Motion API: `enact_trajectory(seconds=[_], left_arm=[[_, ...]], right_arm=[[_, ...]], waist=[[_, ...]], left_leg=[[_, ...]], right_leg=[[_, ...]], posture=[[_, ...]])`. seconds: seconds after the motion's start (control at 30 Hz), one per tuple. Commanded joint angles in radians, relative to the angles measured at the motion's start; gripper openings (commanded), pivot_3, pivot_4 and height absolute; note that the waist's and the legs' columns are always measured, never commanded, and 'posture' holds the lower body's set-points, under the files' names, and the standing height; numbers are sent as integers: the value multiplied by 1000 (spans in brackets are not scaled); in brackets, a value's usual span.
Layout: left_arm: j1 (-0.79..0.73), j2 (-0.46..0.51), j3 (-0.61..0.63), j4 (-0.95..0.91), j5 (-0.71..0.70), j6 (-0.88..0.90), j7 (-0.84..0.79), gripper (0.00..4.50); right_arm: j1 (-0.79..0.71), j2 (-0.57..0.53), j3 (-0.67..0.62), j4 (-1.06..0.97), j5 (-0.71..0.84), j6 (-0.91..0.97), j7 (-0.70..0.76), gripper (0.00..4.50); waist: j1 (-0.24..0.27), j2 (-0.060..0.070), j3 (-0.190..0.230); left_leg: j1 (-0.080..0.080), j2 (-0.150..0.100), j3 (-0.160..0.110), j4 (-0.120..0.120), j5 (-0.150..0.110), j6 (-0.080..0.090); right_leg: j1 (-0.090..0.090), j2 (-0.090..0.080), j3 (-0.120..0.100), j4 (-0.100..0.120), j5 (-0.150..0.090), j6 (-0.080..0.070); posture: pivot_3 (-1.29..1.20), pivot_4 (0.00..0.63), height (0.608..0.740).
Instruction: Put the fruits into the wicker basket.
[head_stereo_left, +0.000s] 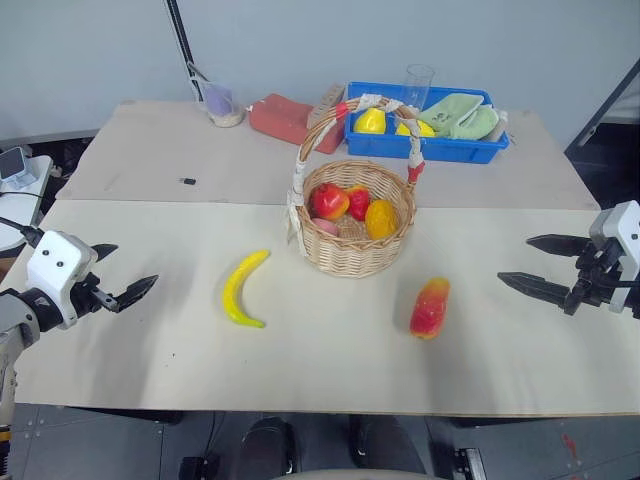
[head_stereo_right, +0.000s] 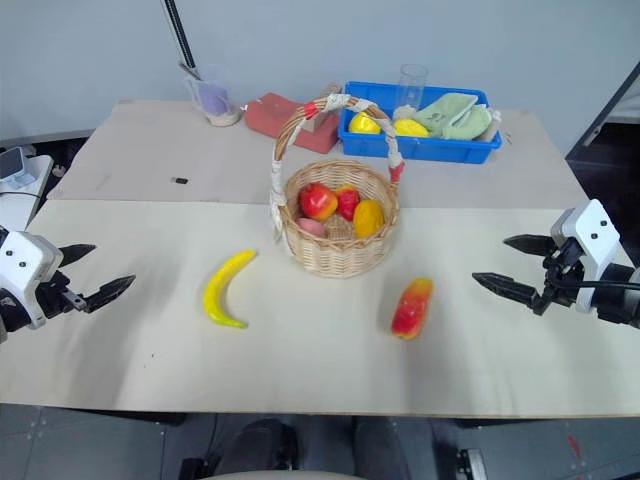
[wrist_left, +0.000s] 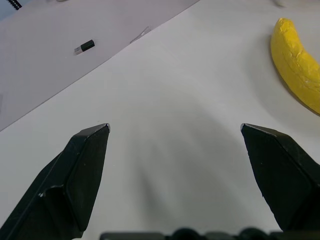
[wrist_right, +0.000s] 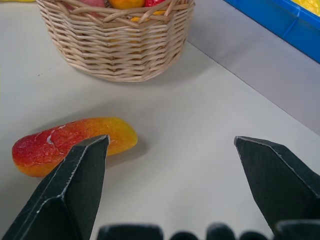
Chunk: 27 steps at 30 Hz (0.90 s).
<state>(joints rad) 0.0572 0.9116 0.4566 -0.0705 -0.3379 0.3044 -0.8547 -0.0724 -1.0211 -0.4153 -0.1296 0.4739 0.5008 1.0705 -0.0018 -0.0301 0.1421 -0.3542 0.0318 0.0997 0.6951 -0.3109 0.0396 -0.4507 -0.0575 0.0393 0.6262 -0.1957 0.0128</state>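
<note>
Bare table (head_stereo_left: 150, 350) lies open between my left gripper (head_stereo_left: 128, 272) and the banana (head_stereo_left: 243, 288), and between my right gripper (head_stereo_left: 535, 265) and the mango (head_stereo_left: 430, 307); the wicker basket (head_stereo_left: 352, 250) with its tall handle (head_stereo_left: 310, 135) blocks the far middle.

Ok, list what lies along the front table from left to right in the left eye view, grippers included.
Left gripper, fingers open → banana → wicker basket → mango → right gripper, fingers open.
</note>
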Motion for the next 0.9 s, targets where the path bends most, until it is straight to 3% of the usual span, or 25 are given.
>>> enact_trajectory(seconds=[0.03,0.53,0.7,0.9], left_arm=[[-15,16,43,-23,-6,12,15,4500],[-50,-6,73,-5,-41,5,28,4500],[-18,-44,45,-119,-106,140,46,4500],[5,-121,-3,-280,-168,313,136,4500]], right_arm=[[-1,-6,-27,-24,9,-17,3,4449],[-29,-2,-9,-26,18,-14,-2,4449],[-39,-1,-7,-66,44,2,10,4449],[-64,-25,12,-261,197,121,47,4449]], waist=[[0,0,0],[0,0,0],[-1,0,0],[-1,0,0]], left_leg=[[0,0,0,0,0,0],[0,0,0,0,0,0],[0,0,0,0,0,0],[0,0,-1,0,0,0]], right_leg=[[0,0,0,0,0,0],[0,0,0,0,0,0],[0,0,0,0,0,0],[0,0,0,1,0,0]], posture=[[0,150,703],[0,150,703],[0,150,703],[0,150,703]])
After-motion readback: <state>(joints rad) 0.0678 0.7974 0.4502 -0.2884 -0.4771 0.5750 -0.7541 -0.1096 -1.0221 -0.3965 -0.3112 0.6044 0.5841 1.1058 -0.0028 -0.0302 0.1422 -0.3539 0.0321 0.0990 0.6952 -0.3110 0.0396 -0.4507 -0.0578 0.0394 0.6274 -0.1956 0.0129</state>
